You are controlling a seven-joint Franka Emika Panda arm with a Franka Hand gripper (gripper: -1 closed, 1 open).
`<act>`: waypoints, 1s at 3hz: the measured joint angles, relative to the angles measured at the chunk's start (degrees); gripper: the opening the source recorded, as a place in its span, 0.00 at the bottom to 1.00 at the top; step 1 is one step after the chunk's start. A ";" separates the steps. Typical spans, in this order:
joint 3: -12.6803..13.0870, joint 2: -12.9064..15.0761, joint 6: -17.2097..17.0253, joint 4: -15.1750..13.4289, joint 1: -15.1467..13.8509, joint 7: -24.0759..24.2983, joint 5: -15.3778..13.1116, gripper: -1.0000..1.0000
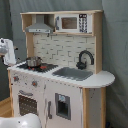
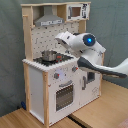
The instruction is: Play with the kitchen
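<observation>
The kitchen is filling the middle of both exterior views. No words on it are readable. The first exterior view is showing the grey sink, the black faucet and the microwave at the upper right. In the second exterior view the white arm is reaching in from the right and hiding the sink. A small pot is sitting on the stove. The gripper is apart.
</observation>
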 joint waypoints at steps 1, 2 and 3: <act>0.02 1.04 -3.35 3.54 -3.00 0.41 3.25 1.00; 0.03 1.86 -6.93 6.87 -5.53 1.31 6.12 1.00; 0.10 2.50 -10.64 9.88 -7.65 2.53 8.86 1.00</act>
